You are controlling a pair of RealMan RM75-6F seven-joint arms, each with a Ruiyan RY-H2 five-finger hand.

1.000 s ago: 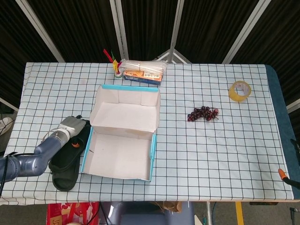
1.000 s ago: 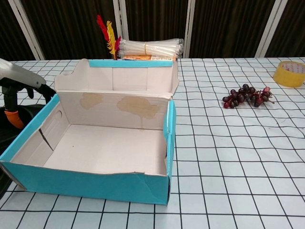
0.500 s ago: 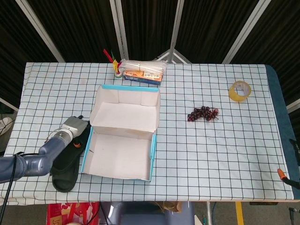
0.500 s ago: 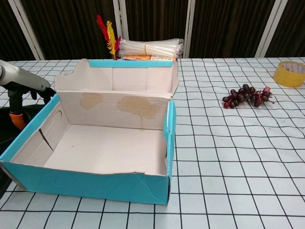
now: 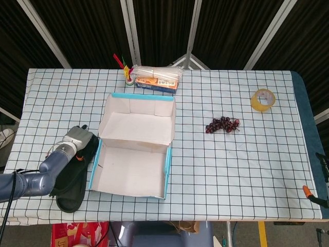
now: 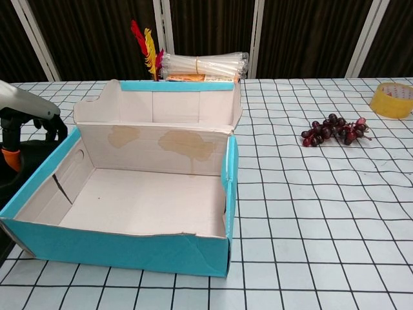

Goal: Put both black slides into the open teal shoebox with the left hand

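Note:
The black slides [image 5: 69, 188] lie stacked on the table just left of the open teal shoebox [image 5: 167, 164], whose inside holds nothing. My left hand [image 5: 76, 140] sits on the far end of the slides, fingers curled down and gripping the top slide. In the chest view the same left hand [image 6: 26, 119] reaches down behind the shoebox [image 6: 129, 248] wall, onto the dark slide [image 6: 8, 187] at the frame's left edge. Of my right hand [image 5: 308, 192] only an orange-tipped bit shows at the right edge, off the table.
A bunch of dark grapes [image 5: 222, 125] lies right of the box, a yellow tape roll [image 5: 262, 99] farther right. A wrapped bundle on a packet [image 5: 156, 80] and coloured feathers [image 5: 122, 64] sit behind the box. The table's front edge runs close to the slides.
My left hand has shifted slightly left, and the slides have slid a little left with it. The box has not moved.

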